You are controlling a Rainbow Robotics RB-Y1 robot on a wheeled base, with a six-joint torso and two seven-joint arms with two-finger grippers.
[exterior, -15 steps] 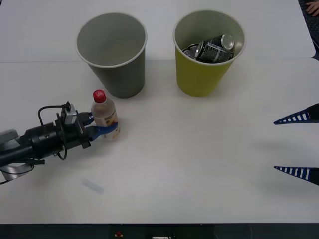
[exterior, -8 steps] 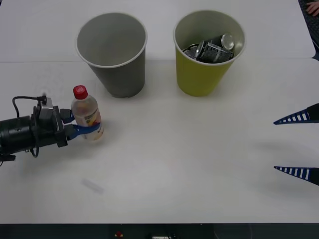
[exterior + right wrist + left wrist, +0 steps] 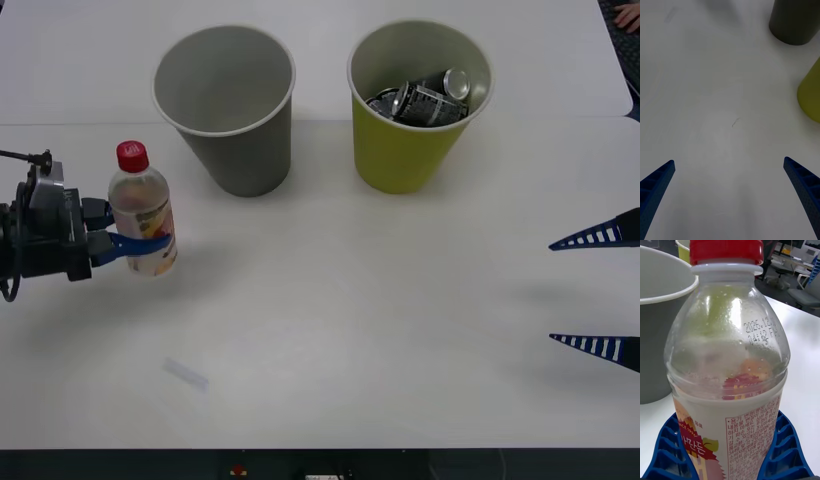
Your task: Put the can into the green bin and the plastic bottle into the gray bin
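Bright, even overhead light; soft shadows pool beneath both bins on the desk (image 3: 400,330), and highlights glint on the bottle (image 3: 730,363).

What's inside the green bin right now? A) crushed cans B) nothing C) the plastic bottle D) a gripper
A: the front view shows crushed metal cans lying inside the green bin, while the plastic bottle stands upright, clamped in the left gripper.
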